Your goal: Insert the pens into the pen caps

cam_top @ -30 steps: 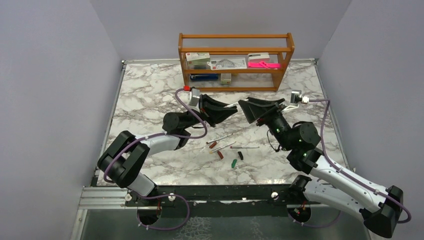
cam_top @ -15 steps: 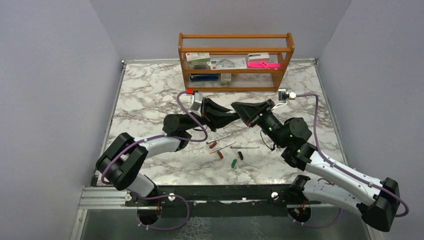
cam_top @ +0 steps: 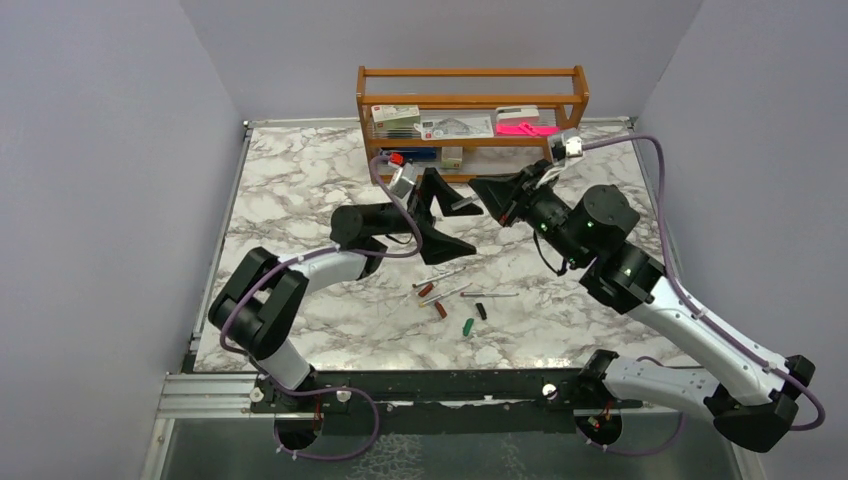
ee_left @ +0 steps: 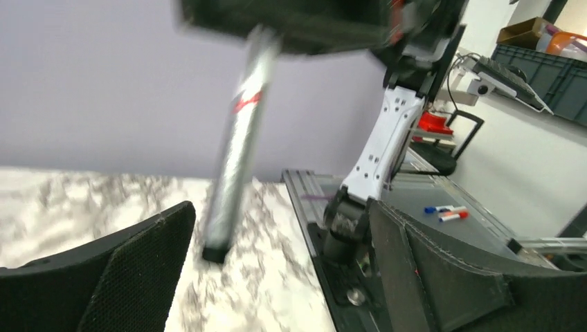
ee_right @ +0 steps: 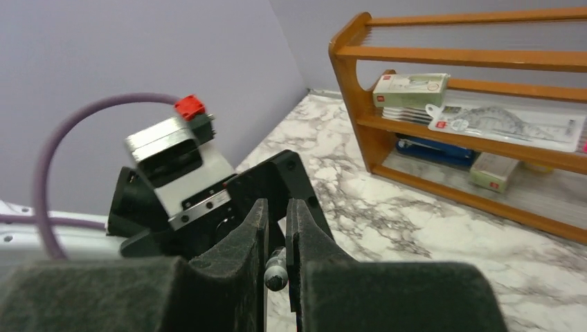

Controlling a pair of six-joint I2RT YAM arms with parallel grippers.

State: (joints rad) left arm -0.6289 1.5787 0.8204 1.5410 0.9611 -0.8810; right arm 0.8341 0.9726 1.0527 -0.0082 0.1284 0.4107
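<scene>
My right gripper (cam_top: 483, 199) is shut on one silvery pen (cam_top: 463, 204), held in the air above the table's middle. In the right wrist view the pen's round end (ee_right: 275, 277) shows pinched between the pads. The pen (ee_left: 237, 149) hangs blurred with a dark end between the wide-open fingers of my left gripper (ee_left: 280, 207), touching neither. Both grippers meet tip to tip in the top view, where the left gripper (cam_top: 457, 224) stands open. Three more pens (cam_top: 446, 292) lie on the marble. Beside them lie pen caps: red-brown (cam_top: 427, 290), red-brown (cam_top: 440, 310), green (cam_top: 468, 325), black (cam_top: 481, 311).
A wooden shelf (cam_top: 470, 100) stands at the back of the marble table (cam_top: 300, 190), holding boxes, a ruler and a flat pink object (cam_top: 527, 129). Grey walls close in left and right. The arm bases sit on the rail at the near edge.
The pen has passed from my left gripper to my right: the right closed on it, then the left opened. My right gripper has risen and moved back toward the shelf.
</scene>
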